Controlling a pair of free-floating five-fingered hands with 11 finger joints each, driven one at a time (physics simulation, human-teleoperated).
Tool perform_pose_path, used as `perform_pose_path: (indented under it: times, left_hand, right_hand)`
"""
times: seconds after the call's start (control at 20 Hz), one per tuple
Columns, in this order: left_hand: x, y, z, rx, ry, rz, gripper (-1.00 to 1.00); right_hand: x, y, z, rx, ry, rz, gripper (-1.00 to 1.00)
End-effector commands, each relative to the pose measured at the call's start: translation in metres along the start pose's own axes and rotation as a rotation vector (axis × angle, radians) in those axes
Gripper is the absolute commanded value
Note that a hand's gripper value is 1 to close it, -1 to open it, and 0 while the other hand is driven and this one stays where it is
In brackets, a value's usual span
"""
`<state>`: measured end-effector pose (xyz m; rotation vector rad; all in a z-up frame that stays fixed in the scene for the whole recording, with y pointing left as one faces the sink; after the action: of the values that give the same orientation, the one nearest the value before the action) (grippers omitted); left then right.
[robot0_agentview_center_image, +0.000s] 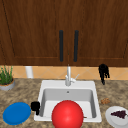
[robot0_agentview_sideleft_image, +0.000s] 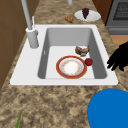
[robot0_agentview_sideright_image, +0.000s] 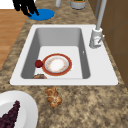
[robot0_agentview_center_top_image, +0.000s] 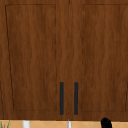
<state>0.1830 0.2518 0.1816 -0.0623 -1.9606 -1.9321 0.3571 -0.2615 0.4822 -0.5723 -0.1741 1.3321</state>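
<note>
Red ball (robot0_agentview_center_image: 67, 114) looming at sink's (robot0_agentview_center_image: 42, 86) front edge; left hand (robot0_agentview_center_image: 35, 106) hovering, fingers relaxed, between blue plate (robot0_agentview_center_image: 16, 113) and sink's left rim; right hand (robot0_agentview_center_image: 103, 72) hanging, fingers down, loose, above counter's back right.

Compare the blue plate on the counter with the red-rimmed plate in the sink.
The blue plate is plain blue all over; the red-rimmed plate has a white centre. The blue plate lies on the counter beside the left hand; the red-rimmed plate lies on the sink floor. Both are round and lie flat.

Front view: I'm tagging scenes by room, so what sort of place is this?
Most likely a home kitchen: a white sink with a faucet set in a speckled stone counter, below a wooden wall cabinet.
</note>
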Motion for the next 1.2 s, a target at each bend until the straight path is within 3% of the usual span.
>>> perform_pose_path:
  times: [0.0,0.15,0.25,0.35,0.95,1.15]
  left_hand:
    - [0.000,0.000,0.000,0.000,0.000,0.000,0.00]
    - [0.000,0.000,0.000,0.000,0.000,0.000,0.00]
    - [0.000,0.000,0.000,0.000,0.000,0.000,0.00]
    - [0.000,0.000,0.000,0.000,0.000,0.000,0.00]
    - [0.000,0.000,0.000,0.000,0.000,0.000,0.00]
    - [0.000,0.000,0.000,0.000,0.000,0.000,0.00]
  right_hand:
    - [0.010,-0.001,-0.006,0.002,-0.002,-0.007,-1.00]
    - [-0.002,0.024,0.005,-0.002,-0.002,-0.028,-1.00]
    - [-0.006,0.025,-0.002,-0.015,0.013,-0.042,-1.00]
    - [-0.024,0.039,0.004,-0.074,-0.018,-0.032,-1.00]
    - [-0.066,0.137,-0.013,-0.173,-0.052,-0.098,-1.00]
    - [-0.081,0.159,-0.035,-0.138,-0.060,-0.102,-1.00]
